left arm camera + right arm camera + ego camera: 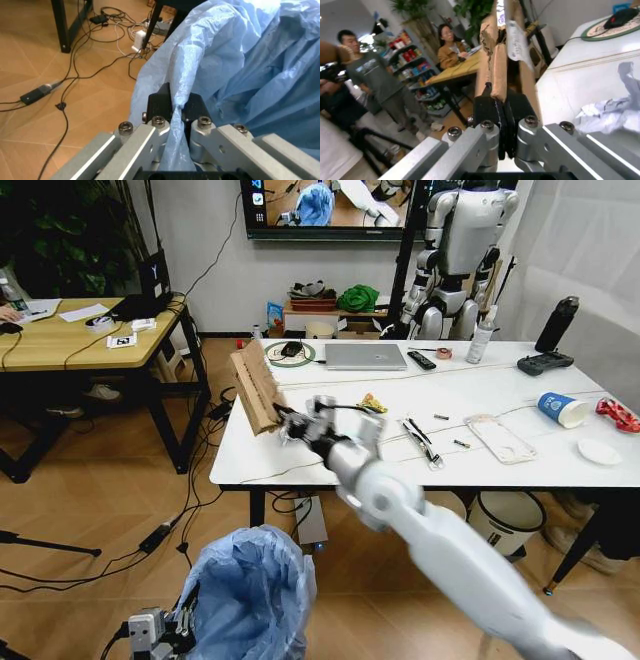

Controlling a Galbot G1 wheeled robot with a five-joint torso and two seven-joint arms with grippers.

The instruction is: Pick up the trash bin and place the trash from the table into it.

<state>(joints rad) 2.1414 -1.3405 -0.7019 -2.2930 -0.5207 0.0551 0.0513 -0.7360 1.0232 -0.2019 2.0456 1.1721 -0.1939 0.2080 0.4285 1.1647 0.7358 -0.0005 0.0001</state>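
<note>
Over the marble table, right pincer clamps cardboard; left pincer pinches the bin's bag.

White marble table: laptop, blue cup, clear tray, red wrapper, white disc.

The trash bin, lined with a crinkled light-blue bag, is low beside the white marble worktop. A brown cardboard piece stands tilted at the worktop's left edge. A yellow wrapper, blue paper cup, red wrapper, clear tray and white disc lie on it.
</note>
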